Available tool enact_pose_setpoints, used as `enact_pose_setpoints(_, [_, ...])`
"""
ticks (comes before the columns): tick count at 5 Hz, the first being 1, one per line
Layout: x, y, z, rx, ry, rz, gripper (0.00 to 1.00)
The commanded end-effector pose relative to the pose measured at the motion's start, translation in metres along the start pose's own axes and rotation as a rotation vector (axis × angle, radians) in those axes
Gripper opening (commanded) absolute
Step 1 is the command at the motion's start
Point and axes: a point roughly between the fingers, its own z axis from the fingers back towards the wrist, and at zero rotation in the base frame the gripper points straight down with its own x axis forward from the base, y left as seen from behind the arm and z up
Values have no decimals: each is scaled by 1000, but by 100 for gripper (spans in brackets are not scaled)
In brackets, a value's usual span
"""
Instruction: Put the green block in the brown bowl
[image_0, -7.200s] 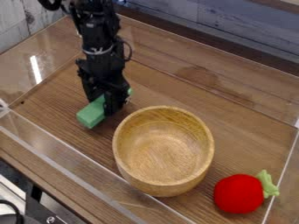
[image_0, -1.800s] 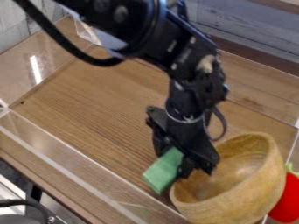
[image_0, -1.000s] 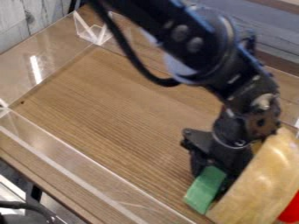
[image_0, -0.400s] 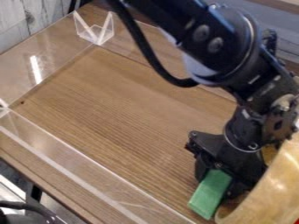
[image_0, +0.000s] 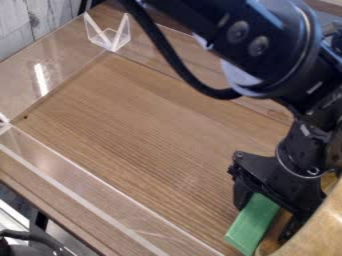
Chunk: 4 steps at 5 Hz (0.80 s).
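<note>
Gripper (image_0: 278, 192) seen low at left side of bowl; fingertips crowded round block, spread or grip cannot be told. Block (image_0: 253, 222) outside bowl (image_0: 317, 232), right beside its wall, long end sticking out from under fingers. Likely light, stiff, smooth, not fragile; may twist if pinched at one end. Best taken across narrow width, mid-length, clear of bowl rim.

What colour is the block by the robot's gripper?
The block is green; the camera view shows it best.
</note>
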Motion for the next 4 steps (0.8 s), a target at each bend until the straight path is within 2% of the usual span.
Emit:
enact_pose_setpoints(1, [9,-14,19,-37,-50,-8,0])
enact_pose_setpoints(2, [15,-12,35,-30,-62,11,0])
enact_pose_setpoints(3, [22,11,61,-19,-91,44,0])
enact_pose_setpoints(4, [31,50,83,0,-116,116,0])
